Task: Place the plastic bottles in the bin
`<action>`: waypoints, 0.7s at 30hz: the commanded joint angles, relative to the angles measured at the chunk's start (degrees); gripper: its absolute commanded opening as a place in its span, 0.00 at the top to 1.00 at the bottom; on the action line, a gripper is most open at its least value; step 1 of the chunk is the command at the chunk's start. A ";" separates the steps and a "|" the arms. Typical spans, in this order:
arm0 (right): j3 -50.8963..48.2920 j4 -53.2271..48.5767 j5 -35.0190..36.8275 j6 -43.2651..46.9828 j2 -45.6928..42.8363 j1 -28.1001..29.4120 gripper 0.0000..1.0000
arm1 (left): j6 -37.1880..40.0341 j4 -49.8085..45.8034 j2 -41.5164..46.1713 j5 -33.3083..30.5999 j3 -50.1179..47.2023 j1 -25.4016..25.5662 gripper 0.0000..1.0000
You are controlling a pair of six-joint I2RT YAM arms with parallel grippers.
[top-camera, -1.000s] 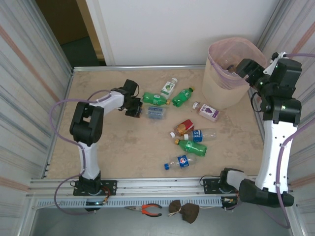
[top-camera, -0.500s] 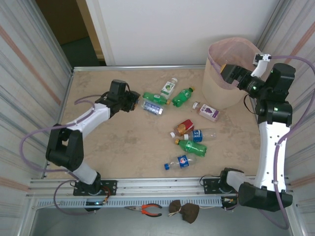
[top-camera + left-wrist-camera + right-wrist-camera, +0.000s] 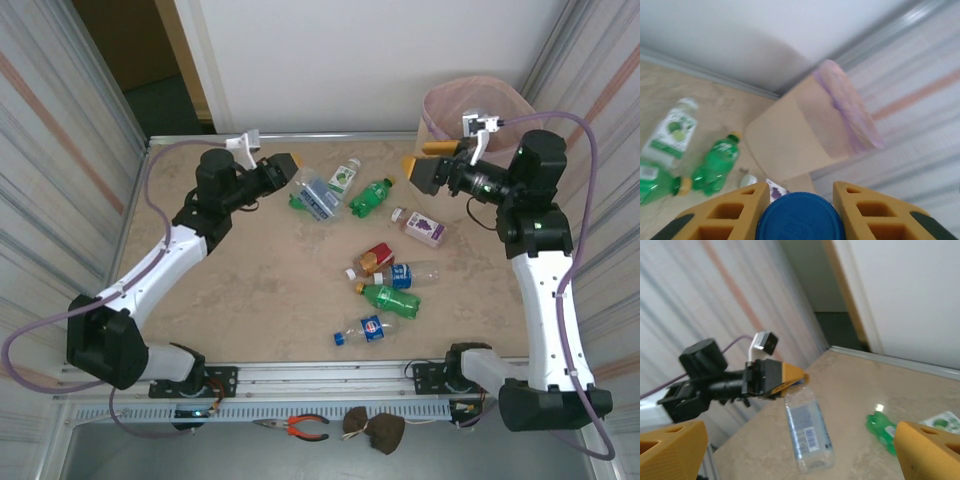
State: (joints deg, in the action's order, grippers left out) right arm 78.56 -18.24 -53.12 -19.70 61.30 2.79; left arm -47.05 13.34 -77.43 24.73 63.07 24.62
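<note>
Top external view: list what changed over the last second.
The left hand took the clear blue-capped bottle by its cap end and lifted it off the table. The right hand, open, pulled back from over the bin toward the table's middle. The other bottles lie where they were.

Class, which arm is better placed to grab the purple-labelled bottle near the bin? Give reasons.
Right. The right gripper is open, empty and close to the purple-labelled bottle; the left gripper is farther off, shut on a clear bottle.
</note>
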 commanded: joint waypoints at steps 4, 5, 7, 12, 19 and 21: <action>-0.21 3.21 -8.59 5.42 -1.92 5.32 0.05 | 10.50 12.29 1.78 18.56 5.21 1.64 0.89; -0.23 3.24 -9.26 6.11 -2.04 6.23 0.05 | 12.11 13.13 1.91 21.27 6.05 2.25 0.90; -0.39 3.24 -10.81 7.86 -2.47 8.09 0.05 | 16.56 11.89 2.89 24.39 7.85 3.95 0.91; -0.35 2.49 -12.97 12.30 -3.45 13.02 0.02 | 29.46 5.53 6.42 28.56 11.02 8.86 0.94; 0.00 -0.02 -15.36 17.06 -3.09 17.72 0.01 | 34.13 3.73 8.21 34.86 14.78 12.11 0.97; 0.26 -2.11 -16.24 19.69 -2.68 19.53 0.01 | 36.67 1.26 8.46 34.93 16.43 13.74 0.97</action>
State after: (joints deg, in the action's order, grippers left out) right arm 78.50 -17.72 -66.19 -5.02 58.52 20.53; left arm -16.32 17.65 -70.15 56.14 76.77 36.71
